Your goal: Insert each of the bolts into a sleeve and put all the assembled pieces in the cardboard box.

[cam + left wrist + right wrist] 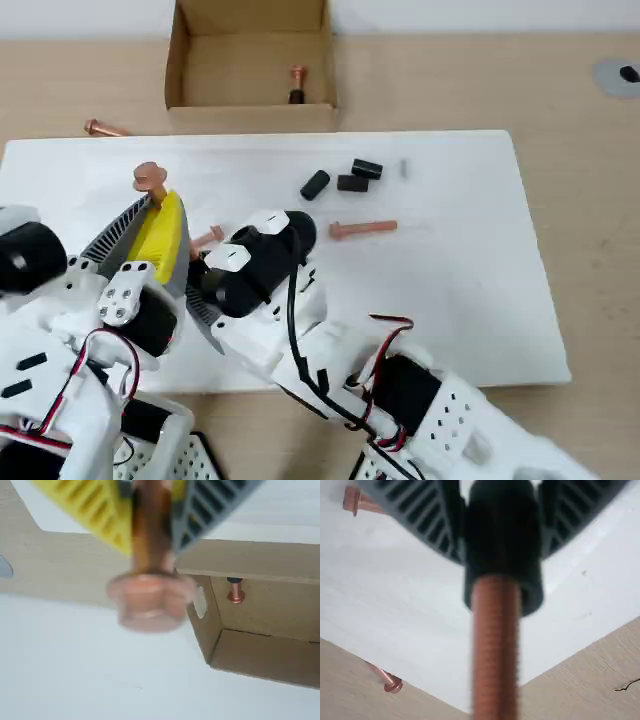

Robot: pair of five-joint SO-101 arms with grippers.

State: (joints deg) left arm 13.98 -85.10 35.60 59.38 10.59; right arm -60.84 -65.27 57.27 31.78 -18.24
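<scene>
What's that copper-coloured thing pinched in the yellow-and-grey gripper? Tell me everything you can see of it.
It is a bolt, copper-coloured and metallic-looking, with a straight shaft and a wide flanged head. The left gripper is shut on its shaft, with a yellow finger on one side and a grey finger on the other. The head sticks out past the fingertips, towards the cardboard box. The bolt is over the white mat; I cannot tell whether it touches it.

Overhead cam, L wrist close, box (pixel 250 118) shared
</scene>
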